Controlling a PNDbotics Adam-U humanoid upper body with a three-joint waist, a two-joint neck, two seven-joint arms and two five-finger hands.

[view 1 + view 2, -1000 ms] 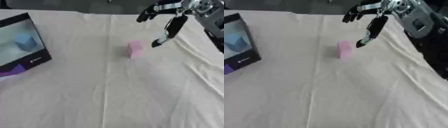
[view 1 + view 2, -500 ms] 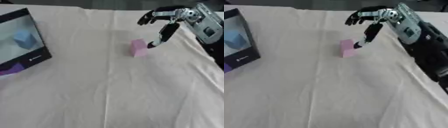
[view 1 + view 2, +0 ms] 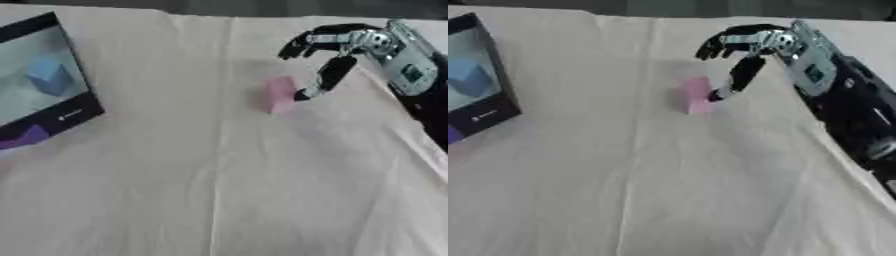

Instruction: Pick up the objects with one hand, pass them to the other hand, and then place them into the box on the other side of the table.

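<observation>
Left eye view: your right hand [image 3: 337, 47] reaches in from the upper right, fingers spread wide, thumb tip just beside the pink block [image 3: 280, 93] standing on the cream tabletop [image 3: 219, 190]; actual contact is too blurred to judge. At far left, the box [image 3: 39, 82] is cut off by the frame edge.

Lighting was pretty flat and soft, decently bright, no hard glare on the cream tablecloth [image 3: 219, 190]. The whole view looked smeary and out of focus. The pink block [image 3: 281, 94] had fuzzy edges and a faint shadow just left of it. Past the block, the far edge went dark, and the right hand [image 3: 745, 47] was blurred.
</observation>
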